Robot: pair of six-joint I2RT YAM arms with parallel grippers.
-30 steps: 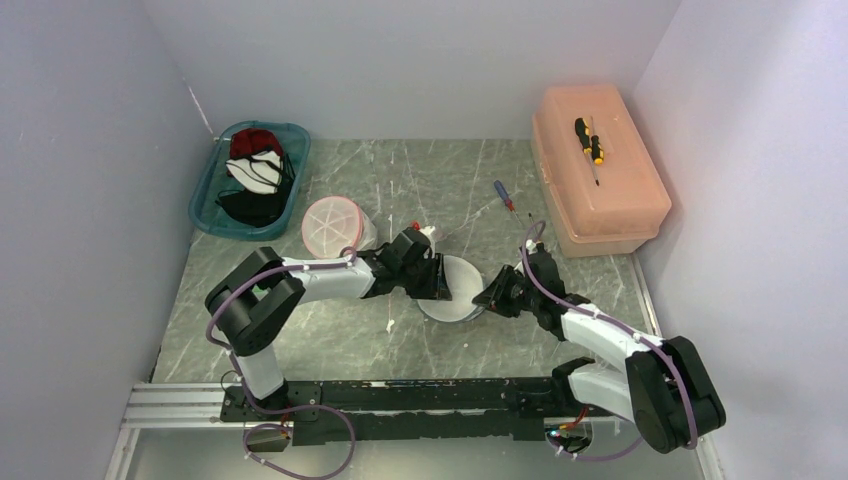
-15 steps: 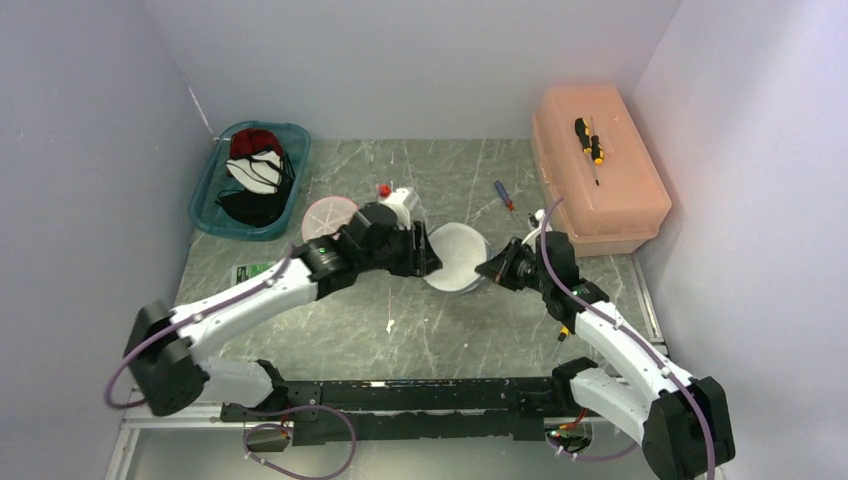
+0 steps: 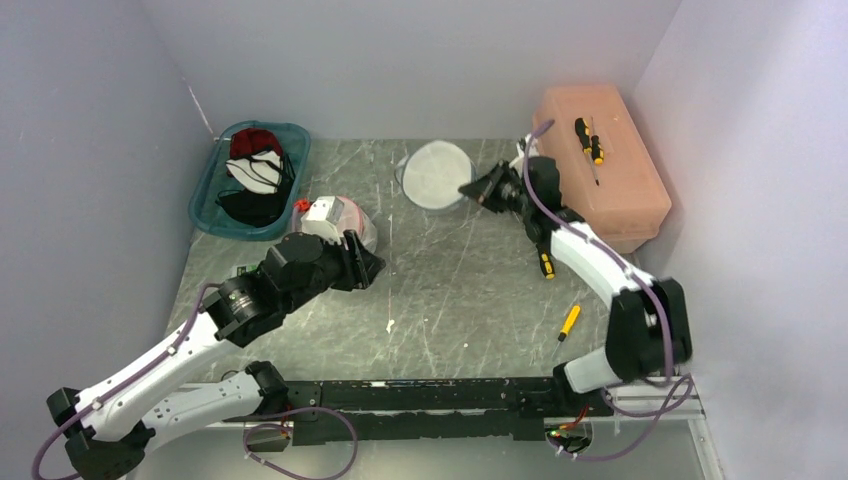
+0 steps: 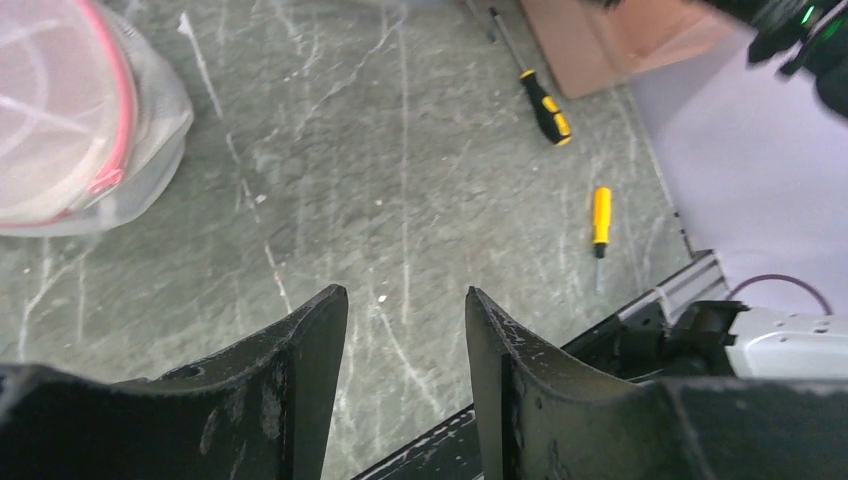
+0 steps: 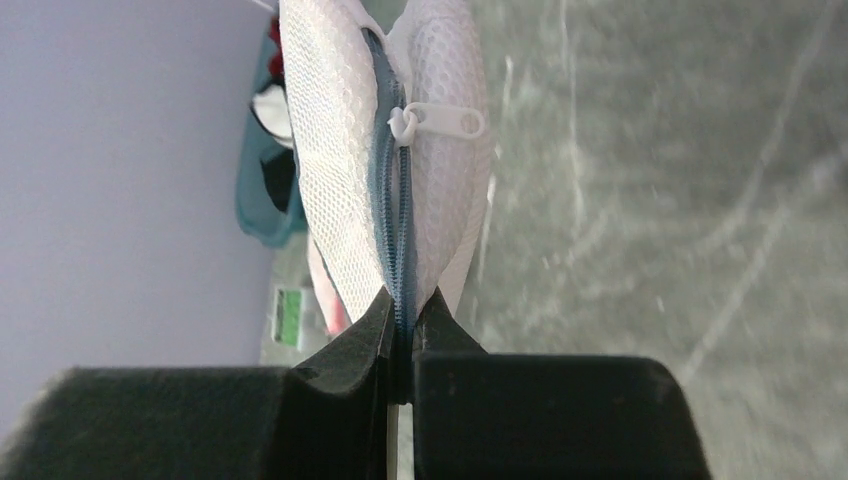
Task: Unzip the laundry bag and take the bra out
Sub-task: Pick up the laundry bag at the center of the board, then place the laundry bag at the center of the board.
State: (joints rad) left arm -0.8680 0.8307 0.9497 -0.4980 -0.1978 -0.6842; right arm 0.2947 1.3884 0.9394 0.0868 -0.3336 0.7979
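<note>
Two arms over grey table (image 3: 450, 290). Pink toolbox (image 3: 625, 180) far R; teal bin (image 3: 298, 150) far L w/ red, white, black items.

White mesh laundry bag (image 3: 435, 175) at far centre of table, just L of toolbox. R gripper (image 3: 472, 190) clamped on its rim from the R side. Wrist view: fingers pinched together on the bag's zip seam (image 5: 390, 200), bag edge-on; white zip pull (image 5: 445, 122) sits further along the seam, away from fingers. Contents not discernible.

L gripper (image 3: 365, 265) jaws apart, holding nothing, well apart from the white bag, just beside a 2nd, pink-rimmed mesh bag (image 3: 335, 222).

Screwdrivers: two on toolbox lid (image 3: 590, 140), one on table (image 3: 546, 265), small yellow one (image 3: 569, 320) nearer the bases.
</note>
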